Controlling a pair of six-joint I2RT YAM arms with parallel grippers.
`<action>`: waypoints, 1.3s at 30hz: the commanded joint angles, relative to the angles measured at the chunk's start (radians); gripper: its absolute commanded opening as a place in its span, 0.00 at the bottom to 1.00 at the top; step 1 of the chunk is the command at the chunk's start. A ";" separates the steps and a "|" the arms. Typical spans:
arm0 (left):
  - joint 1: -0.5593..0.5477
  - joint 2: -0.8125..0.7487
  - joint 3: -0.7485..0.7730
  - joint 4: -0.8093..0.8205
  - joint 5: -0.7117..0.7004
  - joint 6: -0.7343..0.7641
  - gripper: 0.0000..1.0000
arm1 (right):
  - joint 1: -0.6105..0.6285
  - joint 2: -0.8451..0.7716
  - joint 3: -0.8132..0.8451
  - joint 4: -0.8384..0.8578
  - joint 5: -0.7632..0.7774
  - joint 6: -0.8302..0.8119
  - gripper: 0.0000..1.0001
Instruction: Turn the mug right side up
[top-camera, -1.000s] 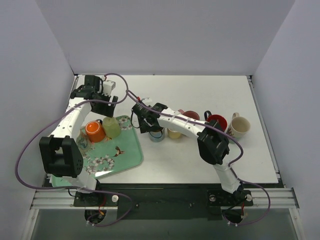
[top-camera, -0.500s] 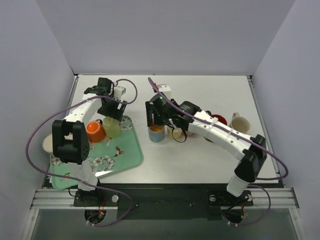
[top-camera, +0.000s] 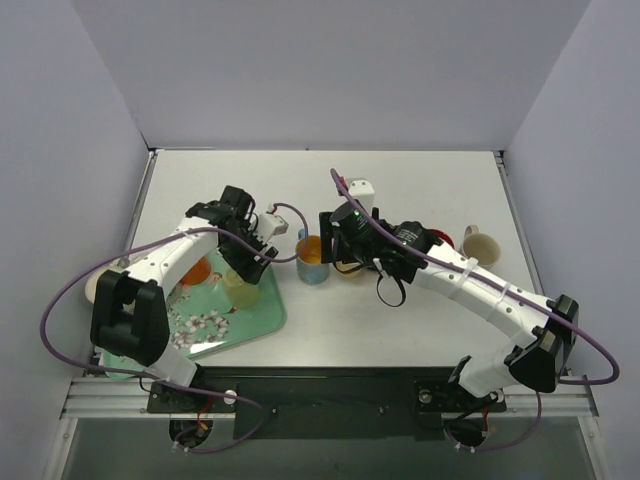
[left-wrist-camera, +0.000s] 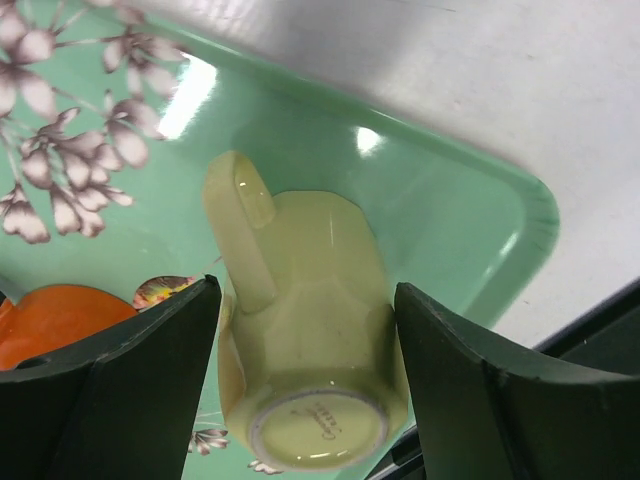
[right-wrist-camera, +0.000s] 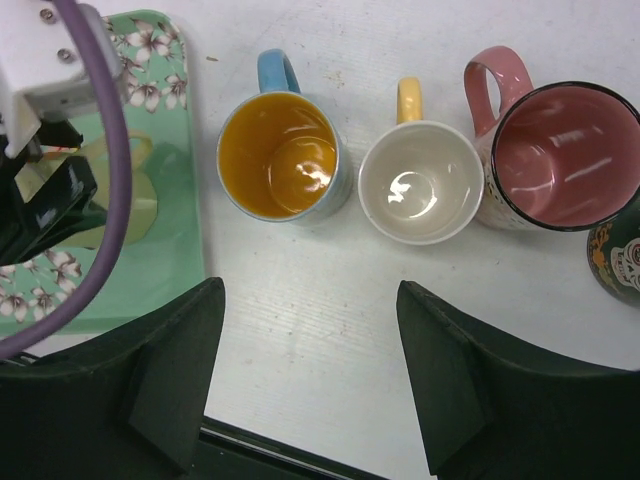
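Observation:
The pale yellow-green mug stands upside down on the green flowered tray, base up and handle toward the tray's far right corner. In the top view the mug is near the tray's right edge. My left gripper is open and straddles the mug, one finger on each side, very close to its walls. In the top view the left gripper reaches down over the tray. My right gripper is open and empty, hovering over bare table in front of the row of upright mugs; it shows in the top view.
An orange mug lies on the tray left of the target. Upright on the table stand a blue mug with orange inside, a white mug with a yellow handle, a pink mug and a cream mug.
My left gripper has swung from the table's far left corner down onto the tray and around the yellow-green mug. My right arm has pulled back and risen above the row of mugs.

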 joint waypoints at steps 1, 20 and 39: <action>-0.039 -0.081 -0.015 -0.049 0.023 0.142 0.81 | -0.009 -0.060 -0.022 0.011 0.041 -0.010 0.64; -0.133 0.179 0.142 -0.049 -0.269 -0.056 0.78 | -0.023 -0.139 -0.091 0.011 0.076 -0.013 0.64; -0.121 0.177 0.153 -0.086 -0.151 -0.056 0.00 | -0.027 -0.238 -0.139 0.024 0.096 -0.024 0.64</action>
